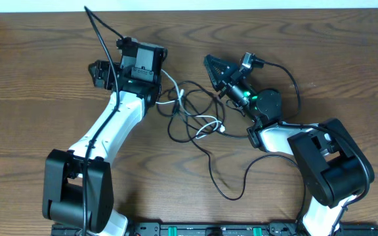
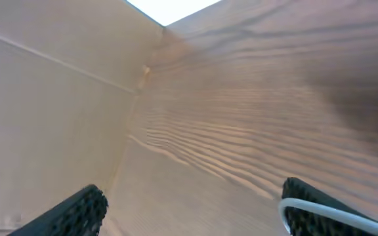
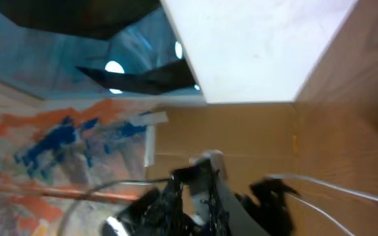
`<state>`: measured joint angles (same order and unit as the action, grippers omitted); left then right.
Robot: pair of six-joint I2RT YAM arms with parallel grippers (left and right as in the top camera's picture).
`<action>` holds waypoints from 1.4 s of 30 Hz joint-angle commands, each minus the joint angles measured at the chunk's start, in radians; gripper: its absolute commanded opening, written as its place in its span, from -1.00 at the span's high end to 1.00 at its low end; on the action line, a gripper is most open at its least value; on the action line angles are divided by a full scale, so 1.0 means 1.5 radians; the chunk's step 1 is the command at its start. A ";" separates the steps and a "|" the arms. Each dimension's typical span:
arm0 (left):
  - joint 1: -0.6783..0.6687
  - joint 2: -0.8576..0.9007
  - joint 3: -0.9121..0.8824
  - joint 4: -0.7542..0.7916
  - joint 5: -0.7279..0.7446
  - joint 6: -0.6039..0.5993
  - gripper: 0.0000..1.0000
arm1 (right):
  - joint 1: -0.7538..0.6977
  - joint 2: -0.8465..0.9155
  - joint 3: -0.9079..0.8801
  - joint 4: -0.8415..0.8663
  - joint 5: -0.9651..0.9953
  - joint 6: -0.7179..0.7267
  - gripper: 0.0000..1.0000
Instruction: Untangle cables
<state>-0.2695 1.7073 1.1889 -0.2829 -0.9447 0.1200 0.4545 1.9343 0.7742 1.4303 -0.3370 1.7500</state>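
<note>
The cables lie tangled mid-table between the arms. A white cable (image 1: 205, 121) loops there, and a black cable (image 1: 209, 157) trails toward the front. My left gripper (image 1: 143, 47) sits left of the tangle. The left wrist view shows that gripper (image 2: 192, 193) open wide over bare wood, with the white cable (image 2: 320, 210) lying across its right finger. My right gripper (image 1: 209, 61) hangs above the tangle's right side with its jaws together. In the blurred right wrist view, it (image 3: 189, 190) holds nothing, and a thin black cable (image 3: 110, 188) trails left. White cable strands (image 3: 333, 187) run off to the right.
The wooden table (image 1: 31, 78) ends at a far edge along the top. A thick black arm lead (image 1: 100, 33) rises behind the left arm. Another arm lead (image 1: 293, 78) curls beside the right arm, and both arm bases stand at the front edge.
</note>
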 commanded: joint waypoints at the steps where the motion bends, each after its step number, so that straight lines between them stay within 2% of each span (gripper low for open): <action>1: 0.003 -0.012 0.005 0.014 -0.077 0.058 -0.69 | -0.002 -0.014 0.010 -0.025 -0.022 -0.038 0.72; 8: 0.003 -0.041 0.005 0.057 -0.122 0.098 -0.66 | -0.002 -0.014 0.010 -0.116 -0.046 -0.089 0.67; 12: 0.003 -0.070 0.005 0.096 -0.127 0.117 -0.66 | -0.001 -0.014 0.010 -0.182 -0.065 -0.104 0.57; 18: -0.004 -0.134 0.005 0.146 -0.125 0.128 -0.66 | -0.001 -0.014 0.010 -0.240 -0.103 -0.164 0.56; 22: -0.030 -0.191 0.005 0.155 -0.026 0.196 -0.66 | -0.001 -0.014 0.010 -0.285 -0.114 -0.200 0.53; 25: -0.056 -0.222 0.005 0.155 0.001 0.198 -0.66 | 0.001 -0.014 0.010 -0.299 -0.114 -0.200 0.49; 30: -0.108 -0.248 0.005 0.154 0.017 0.198 -0.66 | 0.004 -0.014 0.010 -0.299 -0.114 -0.213 0.31; 35: -0.157 -0.249 0.005 0.105 0.029 0.196 -0.65 | 0.004 -0.014 0.010 -0.299 -0.116 -0.213 0.15; 37: -0.176 -0.249 0.005 0.057 0.054 0.174 -0.56 | 0.004 -0.014 0.010 -0.299 -0.116 -0.216 0.06; 39: -0.193 -0.249 0.005 -0.004 0.098 0.133 -0.49 | 0.004 -0.014 0.010 -0.299 -0.116 -0.223 -0.03; 42: -0.210 -0.249 0.005 -0.101 0.226 0.088 -0.38 | 0.004 -0.014 0.010 -0.299 -0.116 -0.225 -0.13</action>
<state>-0.5621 1.3415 1.1889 -0.3695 -0.8017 0.3397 0.4549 1.9339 0.7792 0.9829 -0.5056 1.4368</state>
